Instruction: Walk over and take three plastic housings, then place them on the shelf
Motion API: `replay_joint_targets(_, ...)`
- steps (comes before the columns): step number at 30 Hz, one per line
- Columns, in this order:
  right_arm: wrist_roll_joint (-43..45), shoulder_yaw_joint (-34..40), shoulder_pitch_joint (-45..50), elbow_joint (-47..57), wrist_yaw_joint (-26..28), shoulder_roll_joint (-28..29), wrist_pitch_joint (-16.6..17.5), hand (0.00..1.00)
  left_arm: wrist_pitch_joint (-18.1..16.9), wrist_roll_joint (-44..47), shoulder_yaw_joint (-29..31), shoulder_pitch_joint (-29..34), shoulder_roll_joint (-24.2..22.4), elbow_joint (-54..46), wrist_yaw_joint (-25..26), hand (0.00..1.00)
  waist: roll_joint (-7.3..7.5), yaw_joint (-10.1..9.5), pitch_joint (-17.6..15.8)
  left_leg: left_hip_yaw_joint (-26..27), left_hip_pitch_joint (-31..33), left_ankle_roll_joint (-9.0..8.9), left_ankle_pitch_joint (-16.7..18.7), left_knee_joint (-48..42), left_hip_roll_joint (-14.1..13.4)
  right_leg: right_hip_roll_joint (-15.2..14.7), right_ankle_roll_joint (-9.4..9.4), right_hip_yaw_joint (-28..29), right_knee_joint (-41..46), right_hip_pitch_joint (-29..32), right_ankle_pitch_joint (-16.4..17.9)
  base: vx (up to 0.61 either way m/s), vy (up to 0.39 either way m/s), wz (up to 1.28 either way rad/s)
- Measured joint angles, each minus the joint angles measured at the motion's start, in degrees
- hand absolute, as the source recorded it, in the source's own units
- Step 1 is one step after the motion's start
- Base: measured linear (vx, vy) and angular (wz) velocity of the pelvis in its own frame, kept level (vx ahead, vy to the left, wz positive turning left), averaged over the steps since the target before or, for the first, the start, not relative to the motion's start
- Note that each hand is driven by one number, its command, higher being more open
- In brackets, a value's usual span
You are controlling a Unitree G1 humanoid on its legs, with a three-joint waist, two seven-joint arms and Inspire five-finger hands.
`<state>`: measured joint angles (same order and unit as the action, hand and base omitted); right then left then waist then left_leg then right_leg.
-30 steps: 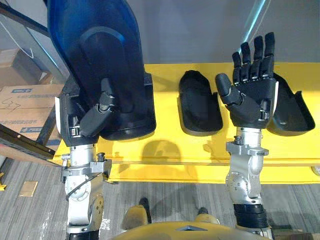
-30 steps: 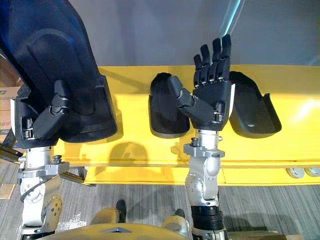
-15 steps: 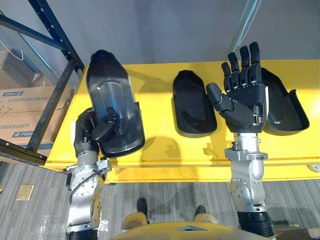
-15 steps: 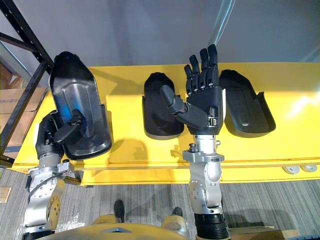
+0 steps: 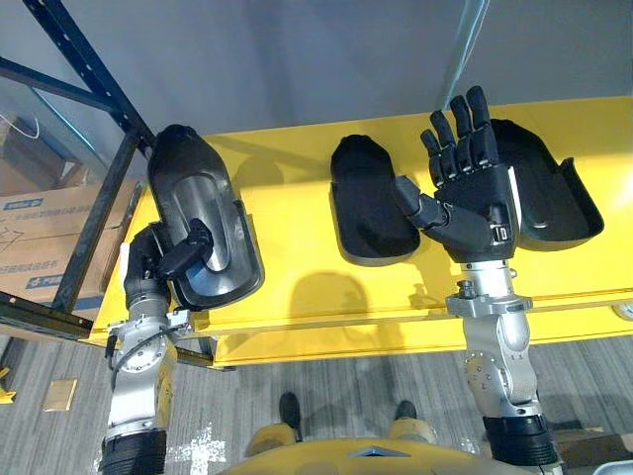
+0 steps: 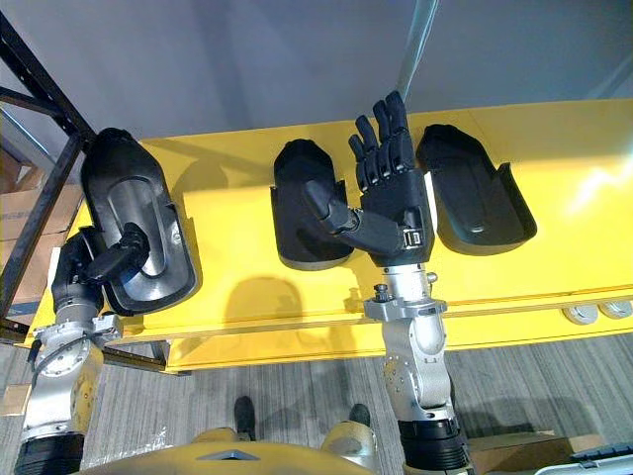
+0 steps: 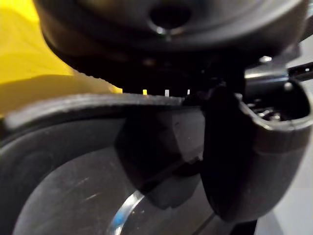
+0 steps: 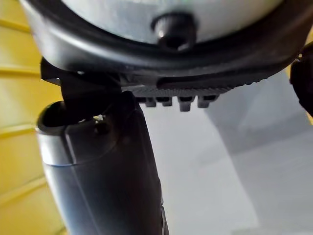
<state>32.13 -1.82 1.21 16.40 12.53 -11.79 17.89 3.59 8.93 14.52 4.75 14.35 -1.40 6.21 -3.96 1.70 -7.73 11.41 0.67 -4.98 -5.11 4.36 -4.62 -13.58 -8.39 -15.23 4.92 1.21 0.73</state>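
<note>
Three black plastic housings lie over a yellow table [image 5: 297,297]. My left hand [image 5: 163,262] grips the left housing [image 5: 203,233] near the table's left end, thumb pressed into its hollow and fingers behind it; the left wrist view shows that housing [image 7: 73,196] close under the thumb. The middle housing [image 5: 364,203] rests on the table. My right hand [image 5: 470,193] is raised open, fingers straight, palm up, between the middle housing and the right housing [image 5: 544,183], holding nothing.
A dark blue shelf frame [image 5: 84,148] stands at the table's left end, with cardboard boxes [image 5: 35,237] behind it on the floor. A grey wall runs behind the table. A pale pole [image 5: 460,49] leans at the back right.
The left hand has lowered the housing toward the table's left end, so it looks much smaller now. The whole view has shifted; the right hand stays raised and open.
</note>
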Motion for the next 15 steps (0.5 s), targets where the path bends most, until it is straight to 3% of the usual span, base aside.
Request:
replay_joint_targets(6,-0.01,-0.59,-0.94,-0.01,0.61,-1.05,-1.3,1.0,0.94,0.26,-0.17,-5.51,1.85,7.23,-0.88,0.0,-0.89,0.38,-0.22,-0.04,-0.05,0.02,-0.06,-0.12,-0.01,0.0,0.0,0.24,0.29,0.16,0.01,-0.01,0.002,-0.02)
replay_joint_targets(7,-0.01,-0.66,-1.16,0.0,0.66,-1.57,-1.33,1.0,1.02,0.5,-0.16,-6.43,2.59,8.46,-1.04,1.0,-0.98,0.43,-0.2,0.02,-0.1,0.02,-0.06,-0.13,-0.02,0.0,0.01,0.51,0.5,0.32,0.03,-0.03,0.009,-0.1)
replay_joint_targets(15,0.13,-0.55,-2.0,0.0,0.96,-1.92,-2.42,1.0,0.31,2.13,-0.05,-11.68,4.69,16.81,0.59,1.0,-1.9,1.63,-0.5,0.29,-0.33,0.18,-0.39,-0.18,-0.03,-0.1,0.11,1.18,1.57,0.84,0.21,-0.02,0.006,-0.02)
